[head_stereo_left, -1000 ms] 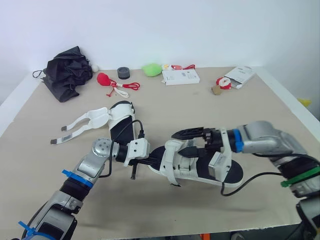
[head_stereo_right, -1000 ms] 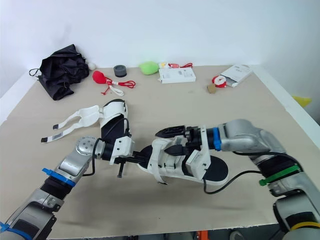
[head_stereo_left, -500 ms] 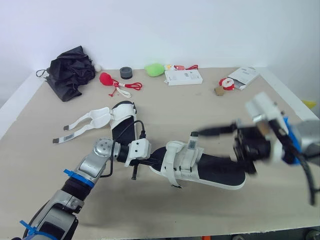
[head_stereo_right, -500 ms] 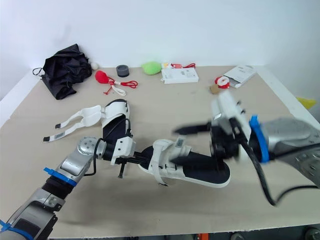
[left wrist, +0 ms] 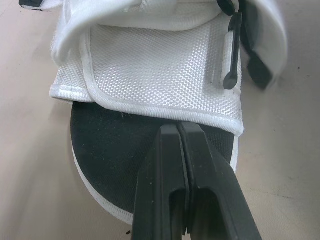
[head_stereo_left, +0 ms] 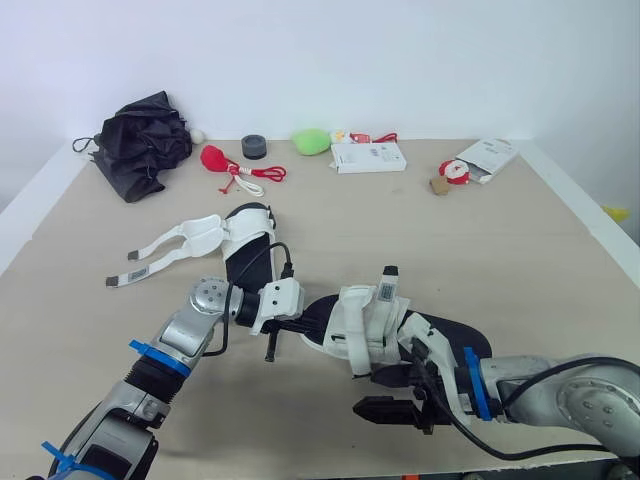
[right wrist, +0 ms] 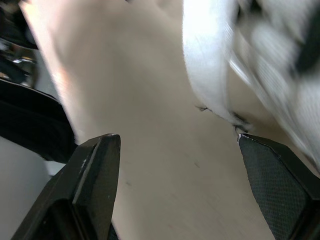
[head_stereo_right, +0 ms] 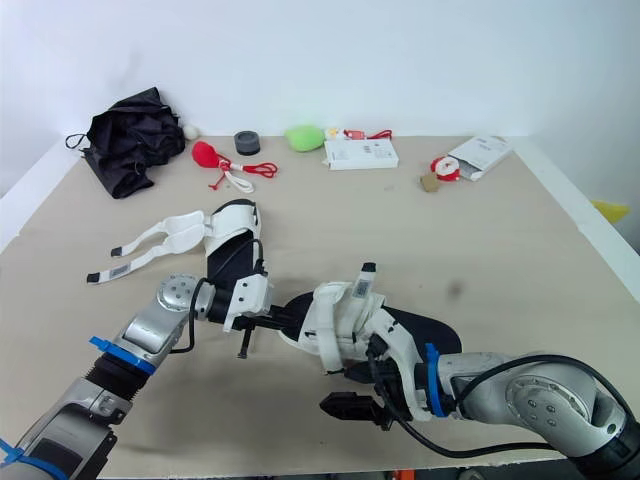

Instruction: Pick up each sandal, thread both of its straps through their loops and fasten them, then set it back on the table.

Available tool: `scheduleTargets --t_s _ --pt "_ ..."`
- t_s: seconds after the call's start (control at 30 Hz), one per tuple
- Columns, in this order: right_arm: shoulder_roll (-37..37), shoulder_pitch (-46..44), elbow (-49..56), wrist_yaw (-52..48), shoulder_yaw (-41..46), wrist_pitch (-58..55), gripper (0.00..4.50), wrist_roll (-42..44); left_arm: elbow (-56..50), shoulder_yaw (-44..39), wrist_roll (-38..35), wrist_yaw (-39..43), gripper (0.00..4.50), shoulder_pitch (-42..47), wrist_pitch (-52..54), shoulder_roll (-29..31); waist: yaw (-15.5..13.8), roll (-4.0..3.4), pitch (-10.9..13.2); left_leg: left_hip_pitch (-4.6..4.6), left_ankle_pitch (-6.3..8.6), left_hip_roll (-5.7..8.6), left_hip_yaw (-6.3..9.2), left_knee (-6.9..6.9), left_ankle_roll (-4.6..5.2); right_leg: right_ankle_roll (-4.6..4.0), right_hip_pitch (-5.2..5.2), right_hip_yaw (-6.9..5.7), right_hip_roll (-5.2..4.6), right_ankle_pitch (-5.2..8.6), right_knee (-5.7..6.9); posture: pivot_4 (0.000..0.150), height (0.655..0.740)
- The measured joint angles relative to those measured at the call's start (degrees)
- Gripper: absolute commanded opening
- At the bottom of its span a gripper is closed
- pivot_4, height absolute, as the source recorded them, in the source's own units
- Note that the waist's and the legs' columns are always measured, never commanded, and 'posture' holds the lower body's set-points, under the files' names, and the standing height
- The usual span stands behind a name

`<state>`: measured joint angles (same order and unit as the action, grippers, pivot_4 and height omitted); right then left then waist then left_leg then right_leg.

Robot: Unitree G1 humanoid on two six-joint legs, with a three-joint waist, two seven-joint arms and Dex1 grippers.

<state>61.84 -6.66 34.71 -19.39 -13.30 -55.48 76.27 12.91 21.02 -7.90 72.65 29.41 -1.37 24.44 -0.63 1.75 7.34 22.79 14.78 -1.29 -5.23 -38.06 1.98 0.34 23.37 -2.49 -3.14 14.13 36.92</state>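
Your right claw (head_stereo_left: 386, 393) has left the straps, swung out wide and dropped to 6 o'clock of the near sandal (head_stereo_left: 440, 338). It now gapes wide open and holds nothing. Your left claw (left wrist: 179, 127) is closed tight, tips on the black footbed at the toe; I can't tell whether it pinches anything. The sandal lies on the worktop (head_stereo_left: 520, 250) toward its 6 o'clock edge. 1 strap tab (head_stereo_left: 385, 288) stands up loose, so it could slip back out. Come in low and a right finger could snag the side strap and drag the sandal from under the left tips. At 10 o'clock, the second sandal (head_stereo_left: 240, 238) lies with both straps splayed.
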Motion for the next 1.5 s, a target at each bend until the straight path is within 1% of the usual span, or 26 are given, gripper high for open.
scheduleTargets --t_s 0.17,0.43,0.57,0.67,0.83,1.0,1.1,1.13,1.27,1.3,1.33,1.5 --pt "-0.89 -0.01 0.09 -2.54 1.32 -1.28 4.05 -3.56 0.01 -0.01 0.03 -0.12 0.00 0.03 0.13 0.09 0.00 0.01 0.00 -0.03 0.00 0.00 0.01 -0.01 0.00 0.05 -0.03 0.00 0.03 -0.01 0.00 0.150 0.7400" --pt "-3.36 -1.91 -0.61 -6.54 7.11 -4.09 4.05 0.32 -0.19 -0.03 0.02 -0.05 0.00 0.01 0.11 0.55 0.05 0.03 0.01 -0.04 0.00 -0.01 0.02 -0.01 0.00 0.05 -0.03 0.01 0.06 -0.02 0.00 0.150 0.7400" --pt "-5.56 -2.45 -0.64 -6.21 6.69 -5.04 4.05 -1.19 -0.32 -0.05 0.02 -0.07 0.00 -0.16 0.11 0.61 0.06 0.06 0.01 -0.03 0.00 -0.01 0.04 0.00 0.00 0.04 -0.02 0.01 0.08 -0.01 0.00 0.150 0.7400" --pt "-7.72 -3.63 -0.72 -5.66 4.85 -6.07 4.05 -4.66 -0.37 -0.06 0.02 -0.13 0.00 -0.28 0.10 0.73 0.13 0.06 0.01 -0.04 0.00 -0.01 0.03 -0.01 0.00 0.05 -0.03 0.02 0.07 -0.02 0.00 0.150 0.7400" --pt "-11.39 -4.74 -1.87 -5.24 4.15 -7.68 4.05 -8.05 -0.37 -0.12 0.02 -0.24 0.00 -0.39 0.08 0.90 0.15 0.06 0.01 -0.05 0.00 -0.01 0.03 -0.03 0.00 0.07 -0.03 0.03 0.07 -0.04 0.01 0.150 0.7400" --pt "-13.42 -5.94 -2.89 -5.23 4.10 -9.07 4.05 -10.44 -0.37 -0.17 0.02 -0.24 0.00 -0.34 0.05 1.00 0.12 0.06 0.01 -0.04 0.00 -0.01 0.03 -0.05 0.01 0.08 -0.04 0.03 0.06 -0.06 0.01 0.150 0.7400" --pt "-14.71 -6.53 -3.76 -5.51 4.11 -9.89 3.23 -11.41 -0.32 -0.23 0.02 -0.25 0.00 -0.26 0.04 1.09 0.15 0.06 0.01 -0.04 -0.01 -0.01 0.03 -0.06 0.01 0.07 -0.03 0.04 0.06 -0.08 0.01 0.150 0.7400" --pt "-14.97 -6.67 -4.15 -5.60 4.12 -10.01 2.81 -11.89 -0.30 -0.25 0.02 -0.27 0.00 -0.22 0.04 1.08 0.15 0.05 0.01 -0.04 -0.01 -0.01 0.03 -0.06 0.02 0.07 -0.03 0.04 0.06 -0.09 0.01 0.150 0.7400" --pt "-15.05 -6.71 -4.51 -7.16 4.66 -10.18 0.73 -13.24 -0.36 -0.24 0.00 -0.09 0.00 -0.23 -0.02 1.07 0.14 0.05 0.01 -0.04 -0.01 -0.01 0.03 -0.04 0.02 0.02 -0.03 0.03 0.06 -0.06 0.01 0.150 0.7400" --pt "-15.04 -6.71 -4.48 -7.97 4.66 -10.24 0.27 -13.40 -0.36 -0.24 0.00 -0.09 0.00 -0.22 -0.03 1.06 0.13 0.05 0.01 -0.03 0.00 -0.01 0.03 -0.04 0.03 0.02 -0.03 0.03 0.06 -0.06 0.01 0.150 0.7400" --pt "-15.03 -6.69 -4.32 -8.53 4.66 -10.41 0.07 -13.46 -0.35 -0.24 0.00 -0.09 0.00 -0.20 -0.03 1.06 0.14 0.05 0.01 -0.03 0.00 -0.01 0.03 -0.04 0.03 0.02 -0.03 0.03 0.06 -0.06 0.01 0.150 0.7400" --pt "-15.01 -6.74 -4.47 -10.57 4.73 -11.13 0.07 -13.58 -0.10 -0.24 0.00 -0.17 0.00 -0.07 -0.04 1.02 0.14 0.05 0.01 -0.04 0.00 -0.01 0.04 -0.05 0.03 0.06 -0.03 0.03 0.05 -0.08 0.00 0.150 0.7400"
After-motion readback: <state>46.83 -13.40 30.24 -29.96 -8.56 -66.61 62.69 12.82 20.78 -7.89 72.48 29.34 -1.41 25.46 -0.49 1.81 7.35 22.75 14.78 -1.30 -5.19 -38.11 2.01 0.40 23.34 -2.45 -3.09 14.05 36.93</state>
